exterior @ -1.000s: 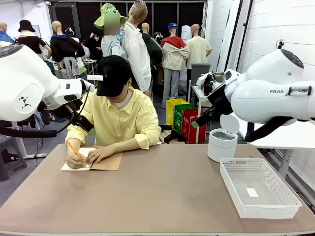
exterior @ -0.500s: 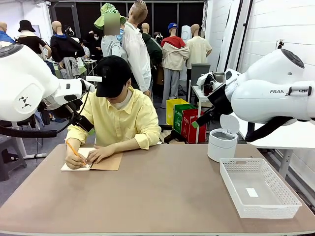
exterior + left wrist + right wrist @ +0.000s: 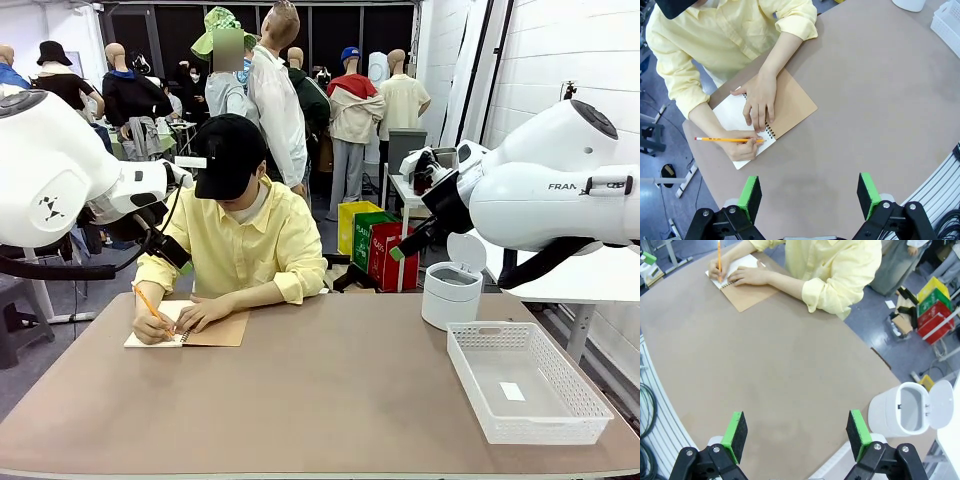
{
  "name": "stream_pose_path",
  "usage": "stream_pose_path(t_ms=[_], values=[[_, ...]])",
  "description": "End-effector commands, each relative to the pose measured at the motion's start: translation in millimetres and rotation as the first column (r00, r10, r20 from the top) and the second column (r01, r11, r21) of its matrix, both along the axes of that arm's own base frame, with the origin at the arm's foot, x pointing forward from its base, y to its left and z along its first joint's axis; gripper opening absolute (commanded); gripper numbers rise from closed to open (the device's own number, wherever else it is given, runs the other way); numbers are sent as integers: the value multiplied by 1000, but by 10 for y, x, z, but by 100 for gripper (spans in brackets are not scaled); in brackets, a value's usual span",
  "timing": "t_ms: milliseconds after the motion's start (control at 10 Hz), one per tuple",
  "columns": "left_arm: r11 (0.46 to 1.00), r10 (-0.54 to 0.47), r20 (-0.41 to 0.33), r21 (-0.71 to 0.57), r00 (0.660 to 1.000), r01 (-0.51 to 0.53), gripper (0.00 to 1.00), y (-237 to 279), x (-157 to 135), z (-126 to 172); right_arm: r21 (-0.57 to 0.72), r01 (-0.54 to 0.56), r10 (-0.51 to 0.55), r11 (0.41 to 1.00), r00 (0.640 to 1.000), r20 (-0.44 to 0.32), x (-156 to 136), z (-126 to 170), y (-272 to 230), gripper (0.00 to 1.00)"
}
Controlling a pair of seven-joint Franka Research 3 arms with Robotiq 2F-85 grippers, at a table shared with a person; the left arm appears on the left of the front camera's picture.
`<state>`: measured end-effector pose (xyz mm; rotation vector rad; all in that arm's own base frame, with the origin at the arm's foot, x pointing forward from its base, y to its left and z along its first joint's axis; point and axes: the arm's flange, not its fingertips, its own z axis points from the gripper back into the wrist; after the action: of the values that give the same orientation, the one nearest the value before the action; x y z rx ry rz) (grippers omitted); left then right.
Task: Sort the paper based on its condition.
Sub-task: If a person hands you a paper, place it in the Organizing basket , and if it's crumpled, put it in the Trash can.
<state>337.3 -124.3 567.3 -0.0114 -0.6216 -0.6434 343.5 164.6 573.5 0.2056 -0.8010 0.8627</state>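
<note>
Loose paper is out of view. At the far left of the table a person writes with an orange pencil [image 3: 725,140] on the white page [image 3: 732,112] of a spiral notebook with a brown cover [image 3: 222,328] [image 3: 792,102]; their other hand rests flat on the page. My left gripper [image 3: 809,192] hangs open high above the bare table, nearer to me than the notebook, with nothing between its green pads. Above the table's right side, my right gripper [image 3: 796,434] is also open and holds nothing; the notebook [image 3: 747,295] lies far off in its view.
A white mesh basket [image 3: 560,430] stands at the near right of the brown table [image 3: 330,390], with a tiny white tag [image 3: 511,391] on its floor. Behind it is a white bin [image 3: 450,295] [image 3: 900,412] with its lid up.
The person's pencil hand has shifted slightly while writing. Both arms have stayed still.
</note>
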Motion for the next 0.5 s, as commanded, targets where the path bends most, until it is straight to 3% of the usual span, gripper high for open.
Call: stream_pose_path(t_ms=[0,400], values=[[1000,-1,2,2,1000,1,100,2,-1,4,-2,-2,2,1000,1000,-4,-1,-5,-3,100],[1000,-1,2,2,1000,1,100,2,-1,4,-2,-2,2,1000,1000,-4,-1,-5,-3,100]])
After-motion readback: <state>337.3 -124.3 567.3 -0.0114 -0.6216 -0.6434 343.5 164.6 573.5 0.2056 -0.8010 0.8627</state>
